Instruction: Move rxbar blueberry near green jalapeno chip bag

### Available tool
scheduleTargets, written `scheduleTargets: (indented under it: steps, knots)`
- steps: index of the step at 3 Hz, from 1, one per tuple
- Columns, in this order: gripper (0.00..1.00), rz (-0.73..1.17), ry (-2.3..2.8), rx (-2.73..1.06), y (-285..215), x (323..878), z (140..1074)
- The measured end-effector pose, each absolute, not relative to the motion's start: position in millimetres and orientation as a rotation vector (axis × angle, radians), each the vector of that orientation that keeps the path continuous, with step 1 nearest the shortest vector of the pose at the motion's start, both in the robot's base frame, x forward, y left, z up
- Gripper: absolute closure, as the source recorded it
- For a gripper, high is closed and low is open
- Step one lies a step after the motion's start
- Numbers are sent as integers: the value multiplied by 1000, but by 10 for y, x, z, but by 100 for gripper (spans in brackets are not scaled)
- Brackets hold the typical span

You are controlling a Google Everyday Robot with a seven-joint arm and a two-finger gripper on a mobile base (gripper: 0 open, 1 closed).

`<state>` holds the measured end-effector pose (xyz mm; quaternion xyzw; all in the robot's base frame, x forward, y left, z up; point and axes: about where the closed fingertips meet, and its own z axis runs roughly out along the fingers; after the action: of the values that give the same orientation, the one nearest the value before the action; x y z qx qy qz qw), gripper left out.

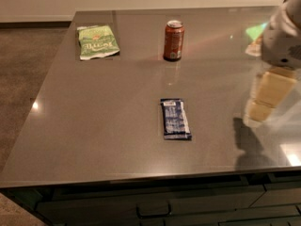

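On the grey countertop (94,140), the rxbar blueberry (175,119) lies centre-near, the green jalapeno chip bag (97,42) far-left, and the gripper (266,99) hovers right (grip state unclear).

Dim; right-edge hand (265,100) casts shadow on glare-flecked tabletop (117,126).

rxbar blueberry (175,118) lies flat, well apart from green jalapeno chip bag (97,42).

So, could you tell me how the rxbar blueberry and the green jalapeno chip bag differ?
The rxbar blueberry is narrow, dark blue; the green jalapeno chip bag is wider, light green, crinkled. The bar lies nearer the front, the bag far left. Both lie flat. The gripper hangs at right.
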<state>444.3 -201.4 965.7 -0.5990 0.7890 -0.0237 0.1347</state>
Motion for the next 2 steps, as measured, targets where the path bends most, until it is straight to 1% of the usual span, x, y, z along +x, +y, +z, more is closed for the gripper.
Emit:
scheduleTargets:
  steps: [1,2]
  knots:
    - [0,-49,2383,-1700,-1731,4626,9447]
    - [0,-29,2504,-1574,-1484,4820,9240]
